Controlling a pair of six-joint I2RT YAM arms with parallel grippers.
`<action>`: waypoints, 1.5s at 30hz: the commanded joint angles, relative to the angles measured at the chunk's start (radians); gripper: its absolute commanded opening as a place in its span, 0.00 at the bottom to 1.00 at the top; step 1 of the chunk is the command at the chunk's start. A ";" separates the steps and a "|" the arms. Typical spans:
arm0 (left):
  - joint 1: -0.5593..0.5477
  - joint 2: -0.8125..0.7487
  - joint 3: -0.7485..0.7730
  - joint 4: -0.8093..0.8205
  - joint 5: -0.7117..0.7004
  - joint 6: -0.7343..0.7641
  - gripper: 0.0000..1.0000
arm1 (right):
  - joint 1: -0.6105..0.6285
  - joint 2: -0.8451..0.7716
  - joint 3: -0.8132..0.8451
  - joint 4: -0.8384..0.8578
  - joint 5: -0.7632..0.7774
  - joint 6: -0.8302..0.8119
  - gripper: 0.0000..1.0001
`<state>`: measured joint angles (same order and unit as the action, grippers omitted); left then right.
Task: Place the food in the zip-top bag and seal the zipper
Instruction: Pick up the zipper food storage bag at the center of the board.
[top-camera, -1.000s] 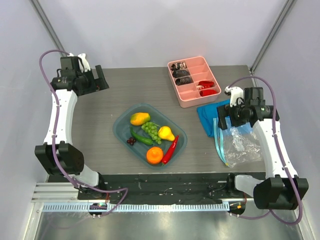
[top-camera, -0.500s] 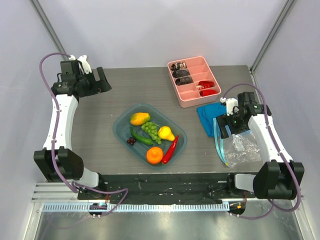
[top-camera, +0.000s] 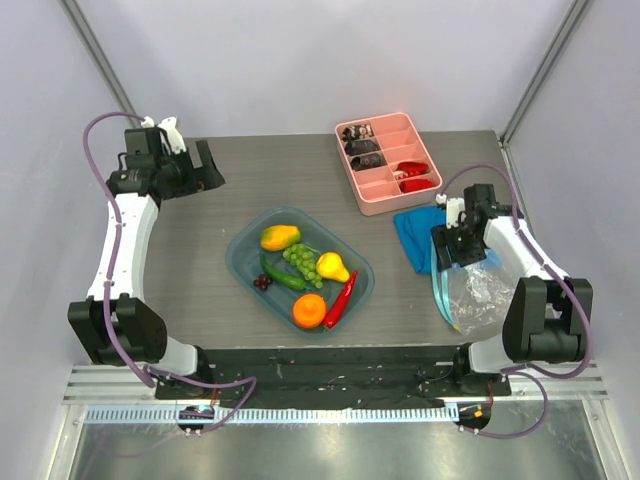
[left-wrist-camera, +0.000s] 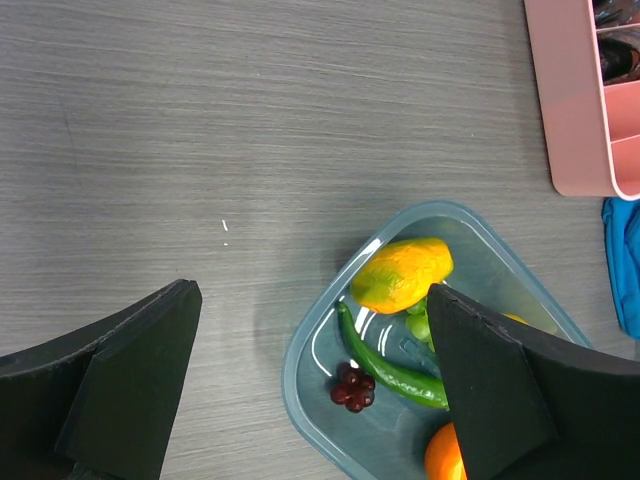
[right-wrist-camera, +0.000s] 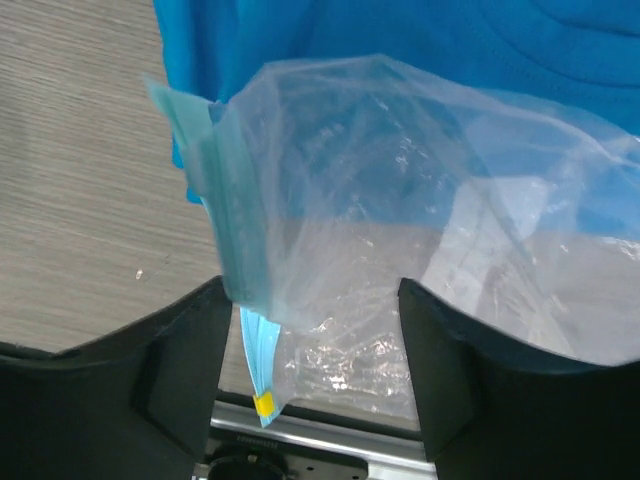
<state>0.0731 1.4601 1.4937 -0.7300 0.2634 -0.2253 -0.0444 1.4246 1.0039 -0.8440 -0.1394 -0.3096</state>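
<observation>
One clear zip-top bag lies crumpled at the right near edge of the table, its light blue zipper running along the side that faces the middle, its far end overlapping a blue folded cloth. The right gripper is down at the bag's mouth, fingers set to either side of a puffed fold of plastic; whether they pinch it cannot be told. All the food sits in a teal tray at the table's centre, well apart from the bag: mango, grapes, pear, orange, chili, cucumber and cherries. A pink divided box stands beyond. The left gripper hovers over the far left corner, jaws wide apart and holding nothing.
</observation>
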 joint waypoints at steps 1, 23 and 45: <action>-0.002 -0.047 -0.012 0.053 0.033 0.001 1.00 | 0.009 0.026 -0.007 0.079 0.012 0.049 0.54; -0.150 0.034 0.148 0.110 0.568 0.055 1.00 | 0.095 0.025 0.757 -0.107 -0.333 0.213 0.01; -0.472 0.014 -0.073 0.557 0.214 -0.197 0.81 | 0.535 0.416 1.068 0.163 -0.230 0.504 0.01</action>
<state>-0.4030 1.4544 1.4094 -0.2653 0.5949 -0.4076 0.4656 1.8412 1.9862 -0.7521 -0.3382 0.1413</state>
